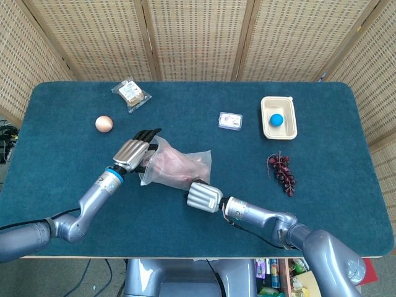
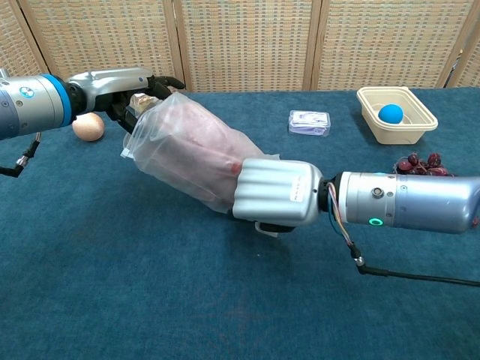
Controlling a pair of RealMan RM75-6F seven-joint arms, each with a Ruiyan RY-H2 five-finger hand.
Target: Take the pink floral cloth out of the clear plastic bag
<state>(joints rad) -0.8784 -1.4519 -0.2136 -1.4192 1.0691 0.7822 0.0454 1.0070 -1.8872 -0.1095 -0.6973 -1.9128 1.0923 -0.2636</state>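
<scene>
The clear plastic bag (image 1: 176,166) (image 2: 184,146) lies tilted across the table's middle with the pink floral cloth (image 1: 171,163) (image 2: 202,150) inside it. My left hand (image 1: 132,153) (image 2: 124,86) is at the bag's upper, open end with its dark fingers on the mouth. My right hand (image 1: 203,197) (image 2: 276,193) grips the bag's lower closed end, fingers curled around the plastic. How much of the cloth the right hand catches is hidden.
A brown egg-like ball (image 1: 104,124) (image 2: 88,127) lies left of the bag. A snack packet (image 1: 131,93) sits at the back left. A small box (image 1: 230,120) (image 2: 309,121), a cream tray (image 1: 279,130) (image 2: 373,122) holding a blue ball (image 1: 276,119), and dark grapes (image 1: 282,171) (image 2: 420,162) lie right.
</scene>
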